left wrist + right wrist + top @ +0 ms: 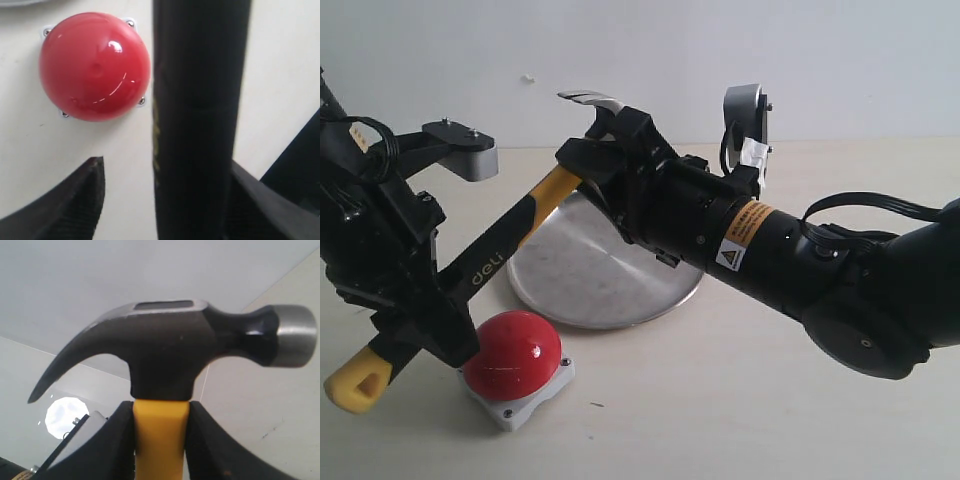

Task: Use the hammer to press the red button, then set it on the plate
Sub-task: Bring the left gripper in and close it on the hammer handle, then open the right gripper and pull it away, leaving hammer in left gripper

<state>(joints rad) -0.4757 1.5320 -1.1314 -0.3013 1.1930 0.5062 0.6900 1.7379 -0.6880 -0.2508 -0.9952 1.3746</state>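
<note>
Hammer (495, 262): neck clamped in right pincer (161, 412); handle inside parted left pincer (166, 165), apparently unclamped. Button (512, 352) just beside plate (590, 270), nearer front edge of tabletop (770, 400).

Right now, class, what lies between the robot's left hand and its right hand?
The hammer handle spans that stretch, running from the left hand up to the right hand. The exterior view shows this.
</note>
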